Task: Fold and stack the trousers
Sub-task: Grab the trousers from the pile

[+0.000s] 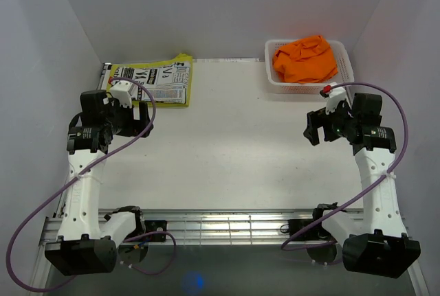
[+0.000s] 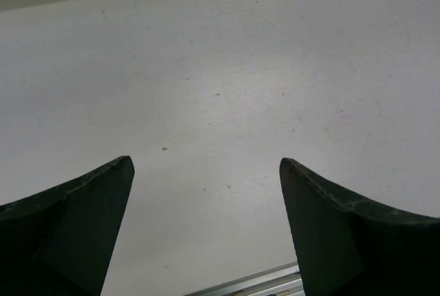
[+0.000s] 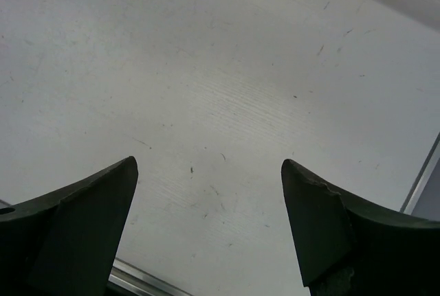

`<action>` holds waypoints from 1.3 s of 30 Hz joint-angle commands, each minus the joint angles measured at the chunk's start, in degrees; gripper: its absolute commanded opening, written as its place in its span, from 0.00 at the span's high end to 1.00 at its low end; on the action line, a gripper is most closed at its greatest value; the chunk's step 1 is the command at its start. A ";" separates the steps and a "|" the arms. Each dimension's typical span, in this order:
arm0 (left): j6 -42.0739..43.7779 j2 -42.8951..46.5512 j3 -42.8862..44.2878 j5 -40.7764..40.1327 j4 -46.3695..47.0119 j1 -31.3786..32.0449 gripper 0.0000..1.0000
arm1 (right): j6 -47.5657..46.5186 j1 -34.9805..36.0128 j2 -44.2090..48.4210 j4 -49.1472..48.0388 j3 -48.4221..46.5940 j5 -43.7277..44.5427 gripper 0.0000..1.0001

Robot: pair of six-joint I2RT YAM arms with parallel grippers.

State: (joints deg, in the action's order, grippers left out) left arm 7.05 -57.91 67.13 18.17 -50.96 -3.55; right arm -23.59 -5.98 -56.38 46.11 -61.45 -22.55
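**Orange trousers not folded yet**

The orange trousers (image 1: 306, 58) lie in a crumpled heap inside the white mesh basket (image 1: 302, 88) at the far right of the table (image 1: 234, 138); they bulge over its rim; it looks like one pair, but the heap is too bunched up to be sure; a folded stack already lies at the far left, so the orange heap is left to fold; the left gripper (image 1: 143, 120), near the stack of folded yellow and newspaper-print cloth, has its fingers wide apart and holds nothing; the right gripper (image 1: 313, 128), just in front of the basket, is spread wide and empty too

It was a robotics lab cell — a white table (image 1: 240, 152) boxed by plain white walls (image 1: 227, 7), left arm (image 1: 81, 193) and right arm (image 1: 379, 189) bolted to an aluminium rail (image 1: 227, 222).
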 commanded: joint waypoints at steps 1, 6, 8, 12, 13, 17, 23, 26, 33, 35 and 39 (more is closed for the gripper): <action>-0.37 -0.62 1.07 -1.48 1.91 0.04 0.02 | 1.97 0.18 -4.85 -6.79 -5.86 1.09 0.10; -1.68 -1.33 3.27 1.34 4.11 0.04 0.02 | 5.39 1.40 -19.27 -10.95 -18.76 2.15 0.10; -2.47 -1.42 3.62 1.95 5.69 0.04 0.02 | 6.10 2.19 -27.53 -11.21 -27.46 2.94 0.10; -5.46 -1.94 4.23 4.32 7.28 0.12 0.02 | 7.07 3.95 -39.66 -11.56 -41.44 5.14 0.10; -5.81 -2.12 4.32 4.93 7.54 0.12 0.02 | 7.42 4.22 -43.95 -11.91 -43.73 6.01 0.10; -8.26 -2.38 3.18 7.75 8.51 0.04 0.02 | 7.69 5.71 -54.69 -11.83 -56.72 6.64 0.10; -10.04 -1.59 -0.86 8.28 9.65 0.04 0.02 | 7.42 8.00 -67.18 -13.50 -63.79 9.45 0.10; -10.56 -1.85 -2.18 8.02 10.00 0.04 0.02 | 6.72 8.70 -70.88 -15.17 -63.80 11.29 0.10; -11.62 -3.26 -3.41 7.75 11.14 0.04 0.02 | 4.00 10.63 -77.47 -20.35 -60.46 23.74 0.10; -11.79 -3.70 -3.68 7.58 11.41 0.04 0.02 | 3.73 10.90 -78.53 -22.89 -60.28 27.28 0.10; -11.97 -4.05 -3.68 7.49 11.41 0.04 0.02 | 2.59 11.16 -80.99 -25.80 -61.07 32.90 0.00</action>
State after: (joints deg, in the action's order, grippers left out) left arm -4.16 -62.26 64.07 24.91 -40.66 -3.55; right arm -19.25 5.43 -134.98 25.34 -122.04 2.81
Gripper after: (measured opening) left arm 0.979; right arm 0.958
